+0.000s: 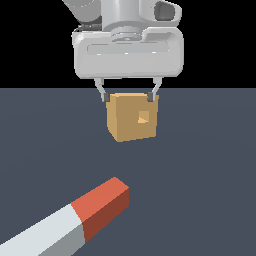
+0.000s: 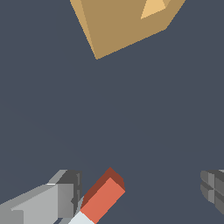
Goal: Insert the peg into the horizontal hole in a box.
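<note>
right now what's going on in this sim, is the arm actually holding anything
No, nothing is held yet. A single robot arm's gripper hangs open above the dark floor, its fingers spread wide. The peg lies flat on the floor, its red-orange end pointing toward the box. In the wrist view the red end sits between the fingers, nearer one of them, with no contact visible. The tan box stands apart from the peg, and its square hole is empty, so insertion has not begun.
</note>
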### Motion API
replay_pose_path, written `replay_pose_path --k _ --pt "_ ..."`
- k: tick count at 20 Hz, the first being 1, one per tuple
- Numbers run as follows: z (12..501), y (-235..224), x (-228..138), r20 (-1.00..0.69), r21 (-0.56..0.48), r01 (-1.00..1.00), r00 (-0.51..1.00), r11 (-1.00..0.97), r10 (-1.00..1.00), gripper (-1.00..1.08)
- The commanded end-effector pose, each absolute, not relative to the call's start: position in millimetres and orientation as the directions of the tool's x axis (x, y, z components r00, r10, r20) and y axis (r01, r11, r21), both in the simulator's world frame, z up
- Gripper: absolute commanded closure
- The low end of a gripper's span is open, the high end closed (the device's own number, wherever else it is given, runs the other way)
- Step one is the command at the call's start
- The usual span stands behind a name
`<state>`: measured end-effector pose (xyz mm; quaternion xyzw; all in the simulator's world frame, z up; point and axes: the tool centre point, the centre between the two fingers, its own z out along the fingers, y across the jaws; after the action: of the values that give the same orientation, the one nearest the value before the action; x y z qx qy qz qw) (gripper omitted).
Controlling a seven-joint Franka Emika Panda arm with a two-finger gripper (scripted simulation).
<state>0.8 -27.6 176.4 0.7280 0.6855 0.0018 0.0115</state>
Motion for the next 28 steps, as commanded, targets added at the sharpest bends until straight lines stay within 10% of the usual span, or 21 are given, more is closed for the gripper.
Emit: replay_pose_path --k 1,28 --pt "176.4 -27.6 0.8 -0.013 0.019 0.998 0.060 -0.060 0.998 -0.92" --pt "72.9 -204.8 -101.1 -0.002 0.002 0.711 0.703 -0.703 0.711 -0.92"
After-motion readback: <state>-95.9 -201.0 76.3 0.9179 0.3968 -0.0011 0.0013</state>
